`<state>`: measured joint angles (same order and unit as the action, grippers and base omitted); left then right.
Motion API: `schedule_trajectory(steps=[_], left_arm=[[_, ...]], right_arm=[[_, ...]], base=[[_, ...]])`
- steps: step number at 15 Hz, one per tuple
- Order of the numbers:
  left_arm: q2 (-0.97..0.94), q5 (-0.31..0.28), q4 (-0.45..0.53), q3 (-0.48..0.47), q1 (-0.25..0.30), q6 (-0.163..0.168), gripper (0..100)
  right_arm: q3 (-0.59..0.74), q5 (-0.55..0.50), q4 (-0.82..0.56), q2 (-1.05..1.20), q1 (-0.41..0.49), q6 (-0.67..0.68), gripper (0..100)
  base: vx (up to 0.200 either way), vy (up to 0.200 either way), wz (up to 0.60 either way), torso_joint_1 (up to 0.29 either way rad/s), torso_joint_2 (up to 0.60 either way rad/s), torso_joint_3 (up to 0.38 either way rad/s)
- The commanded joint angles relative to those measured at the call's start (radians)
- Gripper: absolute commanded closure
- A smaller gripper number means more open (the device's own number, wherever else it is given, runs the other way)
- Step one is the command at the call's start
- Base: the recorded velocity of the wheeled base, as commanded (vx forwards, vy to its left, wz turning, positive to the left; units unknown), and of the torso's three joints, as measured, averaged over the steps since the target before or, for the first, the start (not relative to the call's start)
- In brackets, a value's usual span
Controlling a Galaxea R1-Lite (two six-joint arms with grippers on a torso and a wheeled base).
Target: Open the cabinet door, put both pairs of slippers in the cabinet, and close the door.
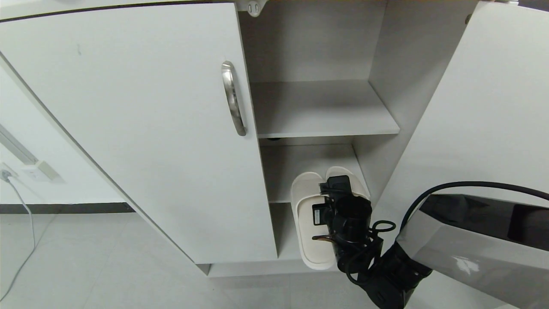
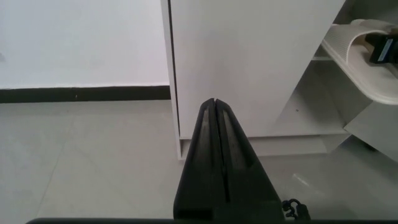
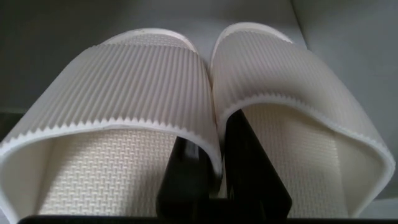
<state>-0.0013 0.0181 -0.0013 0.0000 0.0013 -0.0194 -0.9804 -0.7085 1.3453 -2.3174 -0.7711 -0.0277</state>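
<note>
Cabinet (image 1: 317,51): left door (image 1: 128,128) closed, metal handle (image 1: 233,98) upright along its inner edge; right door (image 1: 484,107) swung wide open; inside, an upper shelf (image 1: 321,111) and a lower shelf (image 1: 300,171), bare where visible.

Slippers (image 1: 309,223): one white pair, side by side and touching, toes pointing into the cabinet over the lower shelf, heels sticking out past the cabinet front above the floor (image 1: 85,266); cannot tell whether the soles rest on the shelf edge or hang free.

Right pincer (image 1: 338,189): pushed in from the heel side, one finger under each ribbed strap; in the right wrist view the right pincer (image 3: 214,165) is pinching the two adjoining strap edges of the slippers (image 3: 143,81) together between its dark fingers (image 3: 186,180).

Left pincer (image 2: 213,106): fingers pressed flat together, nothing between them; held low above the floor (image 2: 81,162), in front of the closed left door (image 2: 249,56) and well apart from the slippers (image 2: 357,59), whose soles show from the side at the open compartment.

Other: wall socket (image 1: 36,169) with a cable (image 1: 25,214) trailing down to the floor, on the wall left of the cabinet.
</note>
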Motion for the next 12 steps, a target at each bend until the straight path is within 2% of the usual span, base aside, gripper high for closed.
schedule_trajectory(steps=[1,12], left_arm=[[0.001,0.0,0.0,0.0,0.0,-0.001,100],[0.001,0.002,0.0,0.0,0.0,-0.002,100]], right_arm=[[-0.004,0.009,-0.008,-0.003,0.019,0.003,100],[-0.35,0.037,-0.212,-0.099,0.095,0.003,100]], base=[[0.0,0.0,0.0,0.0,0.0,0.0],[0.0,0.0,0.0,0.0,0.0,0.0]])
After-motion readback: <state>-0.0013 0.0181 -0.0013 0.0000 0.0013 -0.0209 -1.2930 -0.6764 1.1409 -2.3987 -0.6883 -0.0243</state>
